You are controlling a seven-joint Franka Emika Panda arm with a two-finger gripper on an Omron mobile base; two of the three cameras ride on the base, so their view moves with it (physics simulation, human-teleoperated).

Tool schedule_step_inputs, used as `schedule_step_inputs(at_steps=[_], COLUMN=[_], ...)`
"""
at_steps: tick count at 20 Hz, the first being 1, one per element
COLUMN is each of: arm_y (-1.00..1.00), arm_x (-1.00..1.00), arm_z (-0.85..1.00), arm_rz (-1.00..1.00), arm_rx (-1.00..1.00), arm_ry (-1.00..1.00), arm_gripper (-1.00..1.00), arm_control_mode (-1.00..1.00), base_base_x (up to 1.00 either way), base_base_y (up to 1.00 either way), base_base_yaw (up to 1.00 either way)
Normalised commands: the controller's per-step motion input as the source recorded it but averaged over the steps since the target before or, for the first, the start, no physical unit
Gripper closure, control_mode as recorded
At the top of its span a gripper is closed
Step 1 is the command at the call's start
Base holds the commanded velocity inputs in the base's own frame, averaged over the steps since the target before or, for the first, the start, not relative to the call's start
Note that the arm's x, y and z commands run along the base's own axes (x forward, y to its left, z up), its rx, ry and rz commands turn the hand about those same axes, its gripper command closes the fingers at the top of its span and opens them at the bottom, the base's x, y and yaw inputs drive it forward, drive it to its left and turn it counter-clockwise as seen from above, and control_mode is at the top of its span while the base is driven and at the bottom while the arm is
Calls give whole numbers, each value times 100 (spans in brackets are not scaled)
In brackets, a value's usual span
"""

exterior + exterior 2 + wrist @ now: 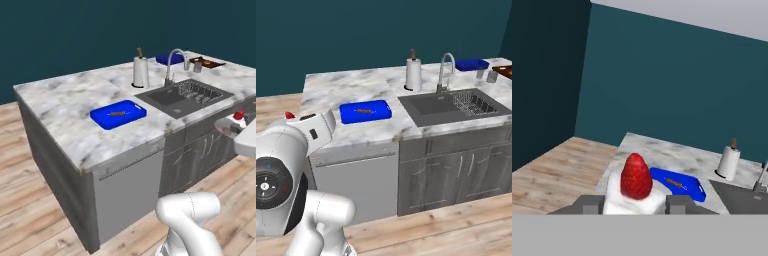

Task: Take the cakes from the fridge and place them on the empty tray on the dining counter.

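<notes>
Right at the camera in the hand view, the white cake with the red top [635,187] was seen squeezed between the 2 dark tips of the gripper [635,204]. The gripper was closed on this cake and it was held up in the air, off to one side of the desk [65,107]. In the left base view the red top of the cake [239,115] was seen at the right edge, beside the white arm. In the right base view it [290,115] peeked out at the left, above the arm.

On the desk lay a blue tray [118,114], near the front edge and to the left of the sink [185,96]. A skewer of brown food [117,114] was already lying in the middle of the tray. It was seen there in the right base view too [362,110], on the tray [365,111].

So no cake looked done yet, and the carrying of the first cake to the empty tray was the step in hand. Next, the held cake would need to be brought over the other blue tray, the empty one at the back beyond the sink. Then it would need to be lowered until it sat flat, and only then let go.
</notes>
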Motion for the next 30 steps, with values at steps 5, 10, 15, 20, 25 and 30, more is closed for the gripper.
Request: schedule_step_inputs(at_steps=[5, 10, 15, 20, 25, 30], arm_y=[0, 0, 0, 0, 0, 0], arm_x=[0, 0, 0, 0, 0, 0], arm_z=[0, 0, 0, 0, 0, 0], arm_rz=[0, 0, 0, 0, 0, 0], arm_rx=[0, 0, 0, 0, 0, 0], arm_ry=[0, 0, 0, 0, 0, 0], arm_gripper=[100, 100, 100, 100, 100, 100], arm_control_mode=[100, 100, 100, 100, 100, 100], base_base_x=[12, 9, 11, 15, 33, 54], base_base_y=[-100, -100, -100, -100, -100, -100], base_base_yaw=[0, 0, 0, 0, 0, 4])
